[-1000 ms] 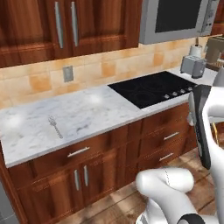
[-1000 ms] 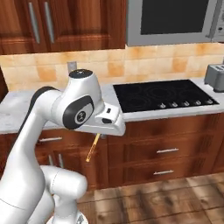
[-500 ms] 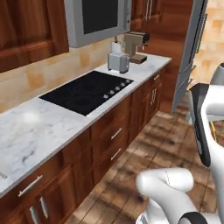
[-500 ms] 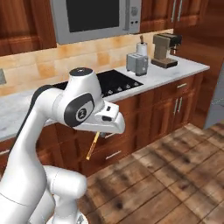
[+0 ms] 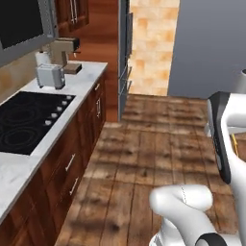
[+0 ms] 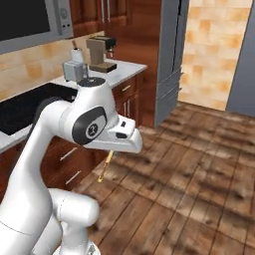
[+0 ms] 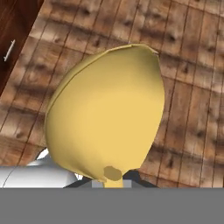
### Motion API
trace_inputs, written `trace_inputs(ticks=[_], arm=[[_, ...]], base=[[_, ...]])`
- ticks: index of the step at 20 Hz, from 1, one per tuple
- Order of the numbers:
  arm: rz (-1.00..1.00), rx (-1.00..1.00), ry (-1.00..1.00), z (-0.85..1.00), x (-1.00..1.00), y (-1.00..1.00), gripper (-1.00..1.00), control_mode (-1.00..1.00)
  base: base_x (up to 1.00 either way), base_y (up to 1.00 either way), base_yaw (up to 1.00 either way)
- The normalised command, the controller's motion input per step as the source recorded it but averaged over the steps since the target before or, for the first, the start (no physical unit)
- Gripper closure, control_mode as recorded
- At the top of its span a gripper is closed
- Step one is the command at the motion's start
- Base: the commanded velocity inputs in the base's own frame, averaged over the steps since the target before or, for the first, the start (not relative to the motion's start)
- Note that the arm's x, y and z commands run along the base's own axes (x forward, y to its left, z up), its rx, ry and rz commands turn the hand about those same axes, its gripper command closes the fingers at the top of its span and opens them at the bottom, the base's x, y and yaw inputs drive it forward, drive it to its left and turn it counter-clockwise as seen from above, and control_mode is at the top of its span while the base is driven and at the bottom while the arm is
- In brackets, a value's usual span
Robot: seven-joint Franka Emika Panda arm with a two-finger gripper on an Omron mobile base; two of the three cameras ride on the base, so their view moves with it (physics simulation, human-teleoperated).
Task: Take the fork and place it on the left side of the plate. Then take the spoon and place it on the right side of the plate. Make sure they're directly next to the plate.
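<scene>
Spoon leg of the job: the small yellow spoon with the round bowl and yellow handle is in hand, mid-carry, no plate around.

The fingers are shut tight on the spoon's handle, with its bowl looming right in front of the hand camera and the handle poking down under the white arm in the right base view. The arm is folded in close, hand hanging over the brown wooden plank floor. The marble counter with the black cooktop sits off to the left. Next up, I'd guess: find the plate and lay the spoon snug against its right edge.
</scene>
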Motion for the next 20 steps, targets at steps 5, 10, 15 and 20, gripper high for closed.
trace_inputs(ticks=[5, 10, 15, 20], arm=[[0.00, 0.00, 0.00, 0.00, 0.00, 0.00, 1.00, 1.00], [0.00, 0.00, 0.00, 0.00, 0.00, 0.00, 1.00, 1.00], [0.00, 0.00, 0.00, 0.00, 0.00, 0.00, 1.00, 1.00], [0.00, 0.00, 0.00, 0.00, 0.00, 0.00, 1.00, 1.00]], base=[[0.49, -0.35, -0.57], [0.81, -0.37, -0.45], [0.86, -0.38, -0.44], [0.93, -0.31, -0.42]])
